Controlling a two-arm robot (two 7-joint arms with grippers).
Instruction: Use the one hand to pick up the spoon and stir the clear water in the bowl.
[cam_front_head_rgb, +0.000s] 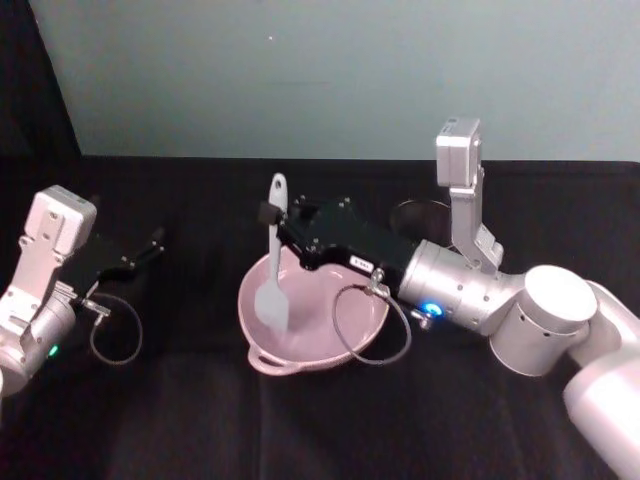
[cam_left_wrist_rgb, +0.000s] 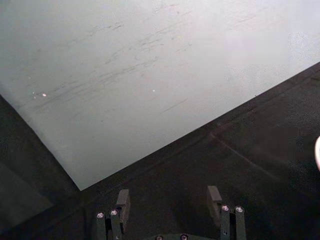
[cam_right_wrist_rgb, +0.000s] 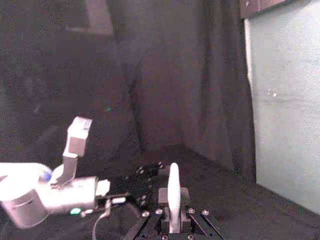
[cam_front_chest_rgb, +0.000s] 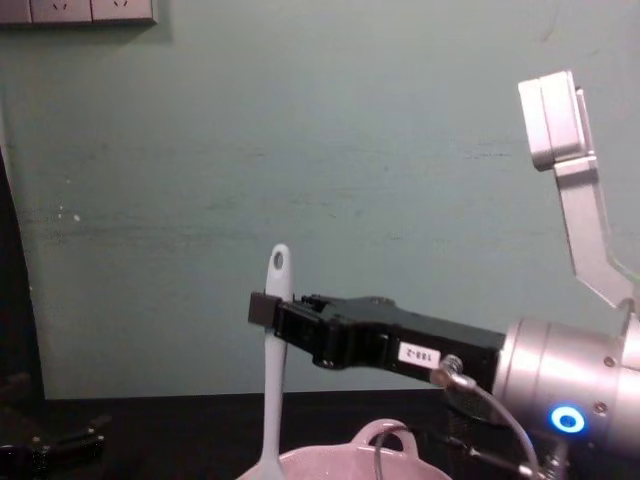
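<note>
Right gripper (cam_front_head_rgb: 270, 213): clenched on the spoon (cam_front_head_rgb: 273, 285), pinching the handle near its top, just under the oval hole. It reaches in level from the right, over the far rim of the bowl (cam_front_head_rgb: 300, 364).

Spoon: upright, hole end up and flat blade down. The blade hangs inside the bowl on its left half. I cannot tell whether it touches the bottom.

Bowl: about the middle of the table (cam_front_head_rgb: 200, 425), its loop handle turned to the near edge.

Left gripper (cam_left_wrist_rgb: 170, 196): released, fingers apart with nothing between them. It is parked near the table's left edge, well apart from the bowl.

Cup (cam_front_head_rgb: 420, 214): behind the bowl toward the far edge, partly hidden by the right arm.

Key relation: the spoon's long axis runs straight down from the grip, so the blade is directly below the fingers and inside the rim. The right arm is on the job; the left is far off.

Step, as I judge it: pick-up done, stirring in hand.

Next move, likely: circle the wrist over the bowl and keep the spoon upright, so the blade sweeps without pushing the left wall.

Risk: a tilt or wide sweep could nudge the bowl.
</note>
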